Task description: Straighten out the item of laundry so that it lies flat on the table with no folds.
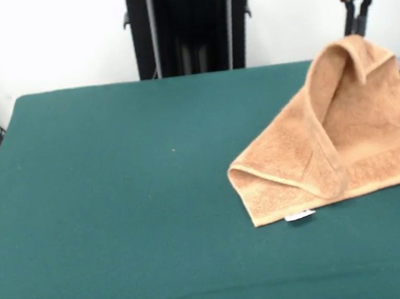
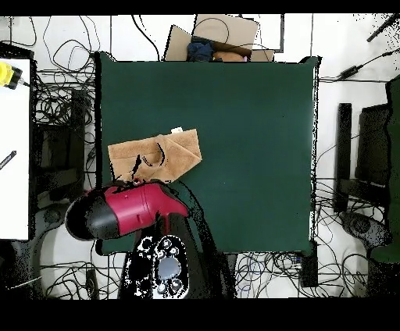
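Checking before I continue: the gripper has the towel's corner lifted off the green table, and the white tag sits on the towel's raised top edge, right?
Not quite. The gripper does hold the towel lifted off the table, but the front view shows the white tag on the bottom edge, lying on the table.

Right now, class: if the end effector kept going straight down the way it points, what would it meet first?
The end effector points down and holds a raised corner of the towel. Straight down, it would probably meet the towel's draped cloth first, then the table.
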Motion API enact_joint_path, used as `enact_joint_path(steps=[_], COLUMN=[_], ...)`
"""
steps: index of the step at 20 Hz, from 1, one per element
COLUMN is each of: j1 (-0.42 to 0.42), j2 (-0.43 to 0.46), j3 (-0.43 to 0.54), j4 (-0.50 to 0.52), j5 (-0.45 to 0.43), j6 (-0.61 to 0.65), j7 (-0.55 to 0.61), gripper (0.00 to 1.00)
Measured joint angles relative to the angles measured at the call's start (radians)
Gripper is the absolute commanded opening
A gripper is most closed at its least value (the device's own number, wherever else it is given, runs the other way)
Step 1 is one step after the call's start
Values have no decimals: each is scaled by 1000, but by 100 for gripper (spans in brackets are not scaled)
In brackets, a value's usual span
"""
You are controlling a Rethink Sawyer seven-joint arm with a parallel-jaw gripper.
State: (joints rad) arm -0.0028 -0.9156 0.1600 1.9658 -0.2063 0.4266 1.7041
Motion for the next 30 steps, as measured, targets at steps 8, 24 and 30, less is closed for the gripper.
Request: enact_joint_path(steps=[8, 24, 30], j1=[-22, -77, -74], j2=[28, 43, 43], j3=[-27, -27, -27], j4=[4, 9, 9], j5=[9, 39, 39], j6=[0, -5, -5], j7=[0, 0, 0], gripper=[0, 100, 100])
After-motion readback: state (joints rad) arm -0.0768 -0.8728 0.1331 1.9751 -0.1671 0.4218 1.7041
